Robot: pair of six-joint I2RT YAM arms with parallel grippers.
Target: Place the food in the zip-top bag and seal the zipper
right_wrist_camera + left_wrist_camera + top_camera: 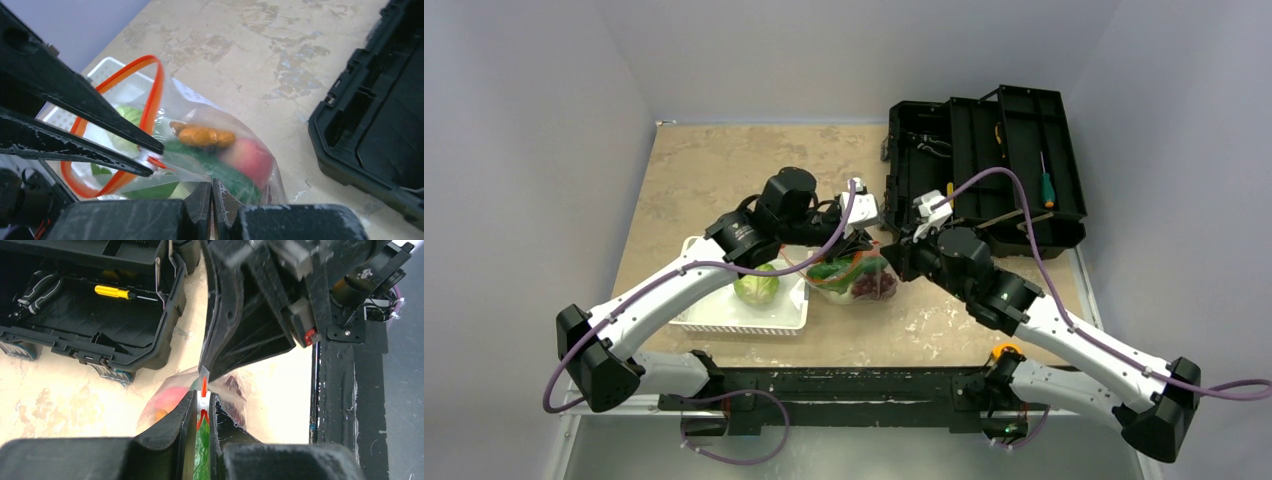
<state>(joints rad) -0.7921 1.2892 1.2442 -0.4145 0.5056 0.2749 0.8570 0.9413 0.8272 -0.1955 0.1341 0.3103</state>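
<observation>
Far left on the table (674,170) sat the white slatted basket (709,320) w/ a green cabbage (756,287) in it. Next over, the left gripper (202,399) was stretched across the basket, jaws nearly closed and pinching the small white slider (144,157) on the orange-red zipper (156,85). The zipper wasn't sealed. In the right wrist cam it made a big open loop, so the mouth gaped toward the basket side.

The zip-top bag (864,290) itself lay on the table just right of the basket, btwn the two grippers, approx center. Inside I could make out orange pieces (202,136), a pink peach (250,157), sth long and green that's prob the cucumber (227,177), and purple grapes (876,287) at the right end. Rest was too blurry to call.

The right gripper (211,192) sat on the bag's right side, jaws fully closed. Its tips were on the plastic right by the slider end, and it looked like it had a pinch of the bag edge. The two grippers' tips were almost touching.

Far right/back was the black toolbox (984,170), lid open. It had a yellow-handled screwdriver (114,291) in one half & a green-handled screwdriver (1046,187) in the other.
</observation>
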